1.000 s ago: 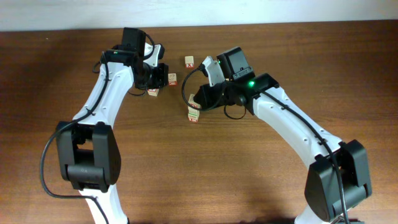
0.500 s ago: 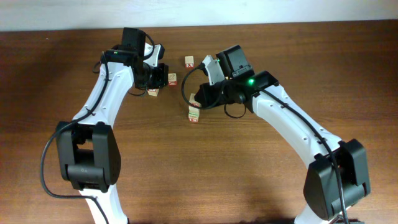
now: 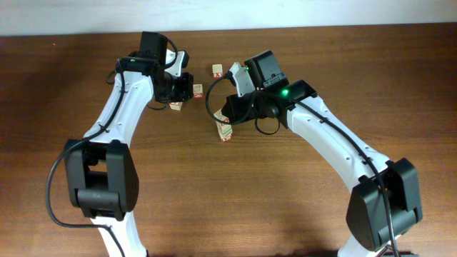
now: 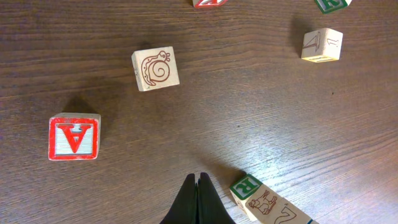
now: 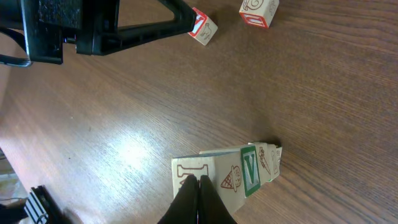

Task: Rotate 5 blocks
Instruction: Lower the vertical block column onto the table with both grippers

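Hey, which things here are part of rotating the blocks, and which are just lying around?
In the job: the blocks, at least the stack with the I block and green V block; the right gripper, shut, tips at the I block.
Lying about: the red X cube. Loose A cube and snail cube: cannot tell.

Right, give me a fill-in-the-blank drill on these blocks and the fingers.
In the left wrist view, the red-framed block at the left shows the letter ____. The unframed block nearest it shows a drawn ____. The green-framed block by the right fingers shows the letter ____. The left fingers are ____.
Missing: A, snail, V, shut.
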Robot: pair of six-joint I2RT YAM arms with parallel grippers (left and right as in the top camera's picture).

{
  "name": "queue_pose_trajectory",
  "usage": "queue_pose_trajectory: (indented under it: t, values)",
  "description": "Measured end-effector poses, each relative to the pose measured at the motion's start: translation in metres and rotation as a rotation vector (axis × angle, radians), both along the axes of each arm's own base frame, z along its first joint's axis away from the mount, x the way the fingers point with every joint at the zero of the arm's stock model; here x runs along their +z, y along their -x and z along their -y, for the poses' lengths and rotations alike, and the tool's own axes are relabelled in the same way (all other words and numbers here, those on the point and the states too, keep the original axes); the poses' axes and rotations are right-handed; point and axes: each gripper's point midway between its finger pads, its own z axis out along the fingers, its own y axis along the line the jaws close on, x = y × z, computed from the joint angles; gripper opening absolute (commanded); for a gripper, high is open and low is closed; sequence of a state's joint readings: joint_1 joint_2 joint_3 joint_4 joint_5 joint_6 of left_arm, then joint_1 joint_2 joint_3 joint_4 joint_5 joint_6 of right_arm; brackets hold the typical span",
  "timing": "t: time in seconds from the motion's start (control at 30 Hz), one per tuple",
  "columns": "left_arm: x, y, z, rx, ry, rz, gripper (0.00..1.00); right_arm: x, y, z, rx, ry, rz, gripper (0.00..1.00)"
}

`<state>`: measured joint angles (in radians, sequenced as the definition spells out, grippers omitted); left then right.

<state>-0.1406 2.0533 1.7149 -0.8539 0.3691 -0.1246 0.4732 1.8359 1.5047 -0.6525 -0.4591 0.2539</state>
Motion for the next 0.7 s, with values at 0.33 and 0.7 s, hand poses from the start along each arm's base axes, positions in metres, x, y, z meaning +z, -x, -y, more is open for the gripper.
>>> queue_pose_trajectory:
  t: [0.33,0.7]
  values:
    - [0.0,0.0,0.0,0.0,0.0,-0.001,0.0,-0.003,-0.001,0.009,-0.031,0.055,-0.006,0.04]
    - [0.0,0.0,0.0,0.0,0.0,-0.002,0.0,-0.002,-0.002,0.011,-0.038,0.065,-0.001,0.04]
